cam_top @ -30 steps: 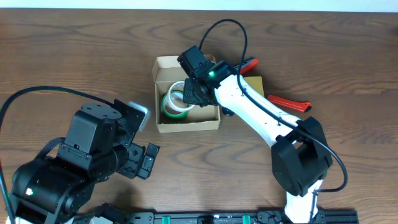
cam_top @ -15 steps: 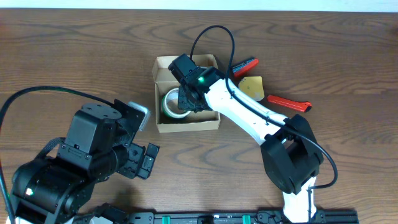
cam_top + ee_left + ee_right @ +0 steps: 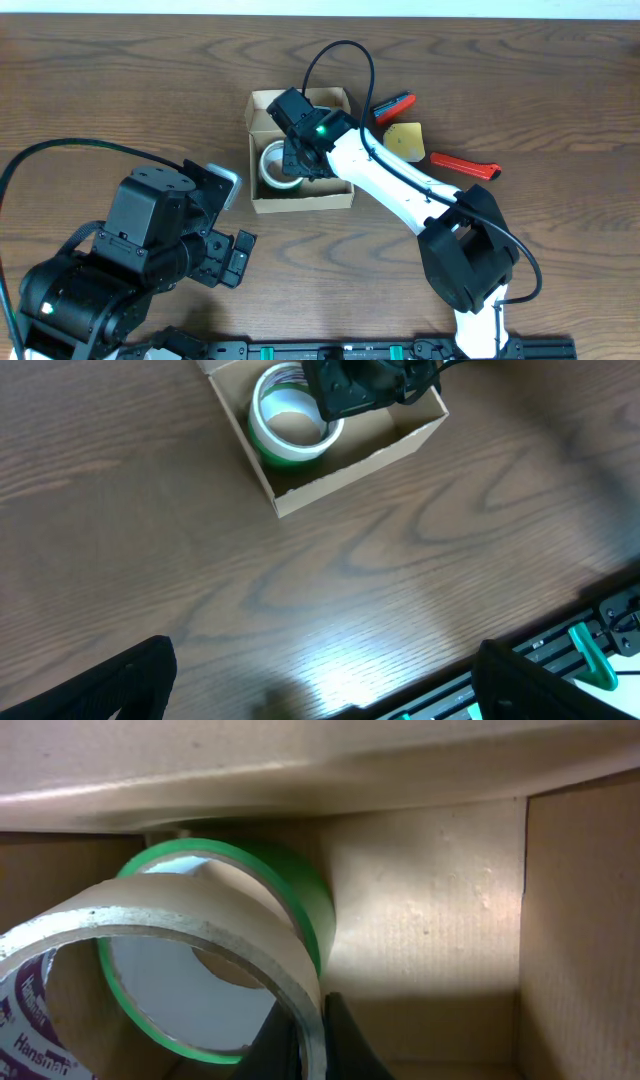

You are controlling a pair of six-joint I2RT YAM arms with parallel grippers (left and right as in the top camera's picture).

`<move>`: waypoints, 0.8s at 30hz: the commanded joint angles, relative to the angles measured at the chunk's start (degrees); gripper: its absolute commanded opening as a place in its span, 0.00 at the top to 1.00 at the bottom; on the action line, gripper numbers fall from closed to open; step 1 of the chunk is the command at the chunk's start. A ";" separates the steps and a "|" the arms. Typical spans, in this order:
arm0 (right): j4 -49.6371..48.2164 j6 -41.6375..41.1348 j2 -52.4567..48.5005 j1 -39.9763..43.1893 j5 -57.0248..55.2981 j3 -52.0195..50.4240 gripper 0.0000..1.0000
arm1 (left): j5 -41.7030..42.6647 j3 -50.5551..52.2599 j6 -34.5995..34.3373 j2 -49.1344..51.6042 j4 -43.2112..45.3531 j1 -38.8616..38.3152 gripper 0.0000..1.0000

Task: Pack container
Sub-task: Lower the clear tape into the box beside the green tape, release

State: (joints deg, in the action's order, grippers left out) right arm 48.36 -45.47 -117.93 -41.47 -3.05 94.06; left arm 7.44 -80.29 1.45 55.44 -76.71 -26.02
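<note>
Right wrist: right hand pinches tape roll inside container.

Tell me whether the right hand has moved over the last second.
Yes. Seen from overhead, the right hand, gripping a tape roll, has shifted slightly inside the box, staying near its middle.

We note a dark brown table with wood grain running along its length, wavy in places. Past its far edge a thin pale strip shows; we cannot tell whether it is wall or floor. A black rail lines the near edge and carries a green clip. Soft white glare lies on the tabletop in the left wrist view.
</note>
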 commanded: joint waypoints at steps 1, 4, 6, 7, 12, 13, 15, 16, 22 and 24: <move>-1.36 0.59 -0.37 -0.52 -1.01 1.53 0.82 | -0.39 -0.55 -0.37 -0.07 -0.20 0.11 0.05; -2.34 0.59 -0.37 -0.52 -0.96 1.53 0.76 | -0.39 -0.55 -0.37 -0.07 -0.20 0.11 0.05; -2.43 0.59 -0.37 -0.52 -0.98 1.53 0.71 | -0.42 -0.55 -0.37 -0.07 -0.20 0.11 0.05; -2.40 0.59 -0.37 -0.52 -0.98 1.53 0.70 | -0.39 -0.55 -0.37 -0.07 -0.20 0.11 0.05; -2.75 2.08 -0.37 -0.50 -0.92 1.55 0.69 | -0.39 -0.55 -0.37 -0.07 -0.20 0.11 0.05; -2.75 2.34 -0.37 -0.50 -0.81 1.60 0.68 | -0.39 -0.55 -0.37 -0.07 -0.20 0.11 0.05; -2.62 3.43 -0.37 -0.50 -0.48 1.92 0.64 | -0.39 -0.55 -0.37 -0.07 -0.20 0.11 0.05; -2.25 4.24 -0.37 -0.50 -0.50 2.34 0.61 | -0.39 -0.55 -0.37 -0.07 -0.20 0.11 0.05; 8.24 8.33 1.09 1.01 -0.37 11.23 0.53 | -0.39 -0.55 -0.37 -0.07 -0.20 0.11 0.05; 12.22 11.65 2.51 2.80 -0.74 14.99 0.49 | -0.39 -0.55 -0.37 -0.07 -0.20 0.11 0.05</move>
State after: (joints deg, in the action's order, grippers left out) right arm 58.65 -38.83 -118.06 -40.97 -2.90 104.33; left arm 7.46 -80.29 1.45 55.44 -76.73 -26.02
